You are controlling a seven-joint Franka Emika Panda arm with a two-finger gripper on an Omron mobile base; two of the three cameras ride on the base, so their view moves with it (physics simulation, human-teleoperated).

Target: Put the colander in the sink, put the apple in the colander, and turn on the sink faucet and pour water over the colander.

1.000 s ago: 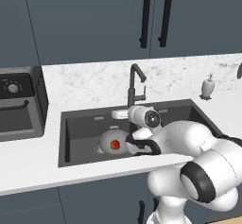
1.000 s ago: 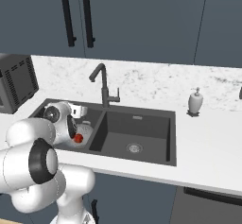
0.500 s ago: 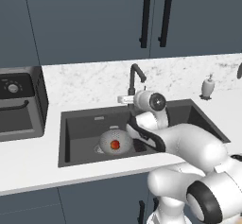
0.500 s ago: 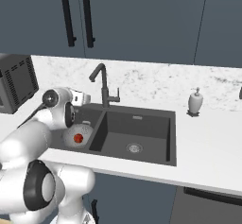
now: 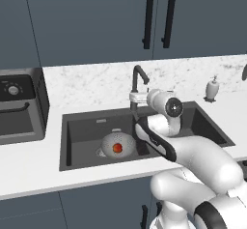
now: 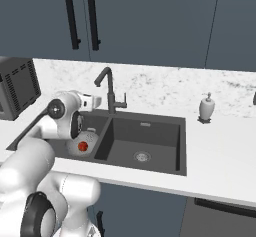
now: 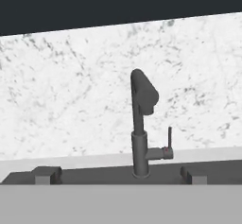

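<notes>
while apple (image 5: 117,148) sits in colander (image 5: 118,144), gripper (image 5: 133,97) — facing faucet (image 7: 141,124)

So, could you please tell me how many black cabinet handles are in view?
4: a pair of vertical handles side by side on the upper cabinets above the faucet, and two more on the lower cabinets.

Red-orange round apple (image 5: 117,148) w/ pale-grey hole-dotted metal colander (image 5: 118,144); dark grey rectangular sink (image 6: 160,140) & slim dark grey faucet (image 7: 141,124); white grey-veined marble counter (image 6: 220,146); white soap bottle (image 6: 205,107).
</notes>
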